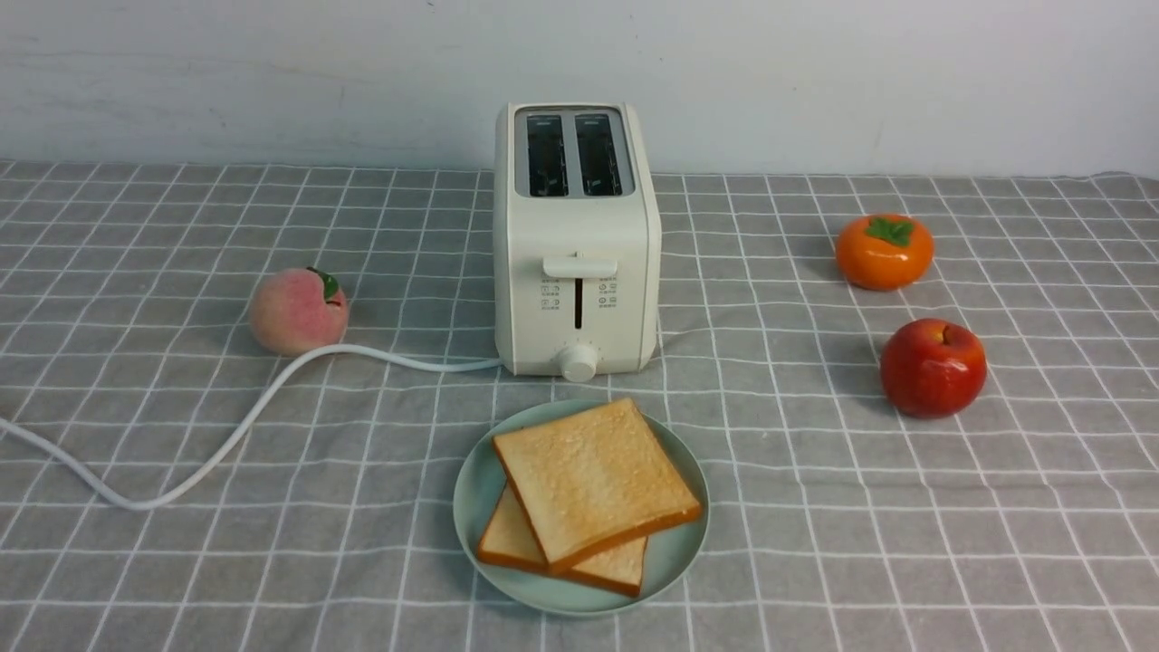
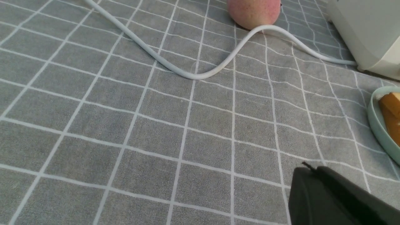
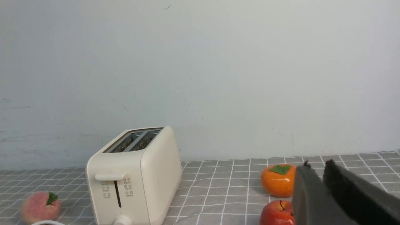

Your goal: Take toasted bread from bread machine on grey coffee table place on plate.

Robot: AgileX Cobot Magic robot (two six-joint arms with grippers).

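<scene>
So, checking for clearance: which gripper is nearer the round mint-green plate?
Left. The left gripper hangs low beside the plate; the right gripper is off by the red apple.

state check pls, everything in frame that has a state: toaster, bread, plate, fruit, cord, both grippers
bread machine: upright, both slots empty, lever up.
toasted bread: two slices stacked on the plate, top one askew.
plate: flat on the grey coffee table, before the toaster.
cord: slack, touching the peach.
persimmon, apple: upright, apart.
left gripper: shut, empty.
right gripper: narrow gap, empty.
</scene>
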